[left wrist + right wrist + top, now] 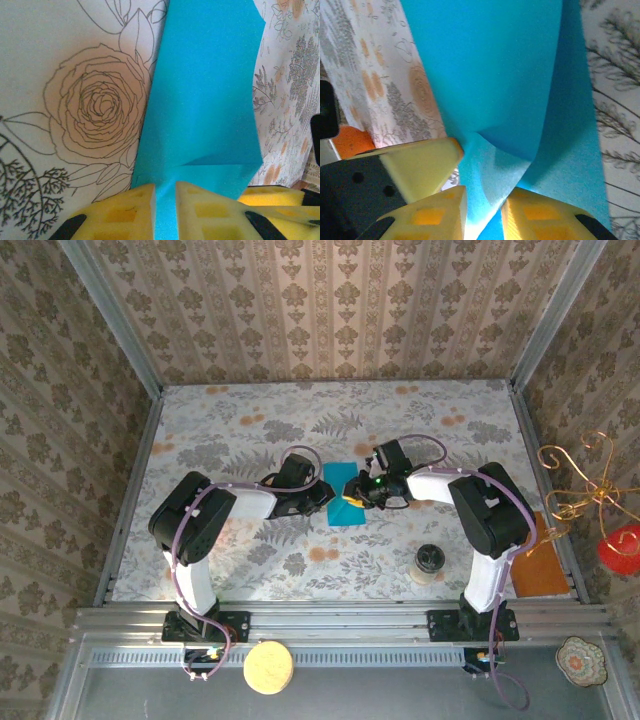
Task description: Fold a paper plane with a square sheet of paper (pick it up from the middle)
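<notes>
The left claw (165,192) was part open at the square sheet of paper (200,100) from 9 o'clock, and the right claw (482,200) was closing on it from 3 o'clock. The sheet sat mid-worktop (250,420), buckled, with one crease showing; by my judgement the nose and wing folds remained undone
</notes>
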Controlling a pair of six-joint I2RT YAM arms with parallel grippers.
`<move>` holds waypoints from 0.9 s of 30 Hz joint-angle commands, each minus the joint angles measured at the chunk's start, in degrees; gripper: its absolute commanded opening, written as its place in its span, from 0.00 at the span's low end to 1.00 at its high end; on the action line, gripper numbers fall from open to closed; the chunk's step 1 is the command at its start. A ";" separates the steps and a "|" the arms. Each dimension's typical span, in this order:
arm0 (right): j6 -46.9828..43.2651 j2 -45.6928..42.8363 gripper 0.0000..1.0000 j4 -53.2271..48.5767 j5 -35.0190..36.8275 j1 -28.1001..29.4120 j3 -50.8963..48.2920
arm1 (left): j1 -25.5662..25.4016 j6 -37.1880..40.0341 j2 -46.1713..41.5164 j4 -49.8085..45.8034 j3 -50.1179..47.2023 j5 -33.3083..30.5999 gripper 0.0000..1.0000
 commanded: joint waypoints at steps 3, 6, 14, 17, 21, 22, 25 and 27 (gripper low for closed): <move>1.88 1.25 0.25 4.49 -2.14 0.55 -0.88 | -0.41 -0.28 0.33 -2.65 -1.46 -1.05 0.20; 1.93 1.49 0.24 5.12 -1.84 0.64 -1.40 | -0.43 -0.10 -0.17 -2.97 -1.38 -1.06 0.20; 0.82 2.71 0.15 4.73 -1.01 0.65 -1.12 | -0.33 0.61 -2.59 -3.48 -0.93 -0.97 0.20; -0.54 1.52 0.09 4.89 -0.86 0.58 -0.87 | 0.31 1.00 -5.62 -3.85 -1.65 -1.53 0.22; -1.96 -2.68 0.08 7.04 -1.87 -0.01 -1.04 | 1.45 2.81 -12.02 -3.03 -4.82 -2.24 0.24; -2.30 -4.12 0.07 7.87 -2.49 -0.27 -1.15 | 1.87 3.19 -14.08 -2.96 -5.89 -2.35 0.26; -2.71 -8.39 0.07 10.28 -4.84 -0.99 -1.28 | 3.10 3.82 -20.02 -1.51 -9.22 -2.00 0.36; -2.45 -10.89 0.07 11.32 -6.31 -1.44 -1.08 | 3.84 4.15 -23.69 -1.13 -10.69 -0.95 0.46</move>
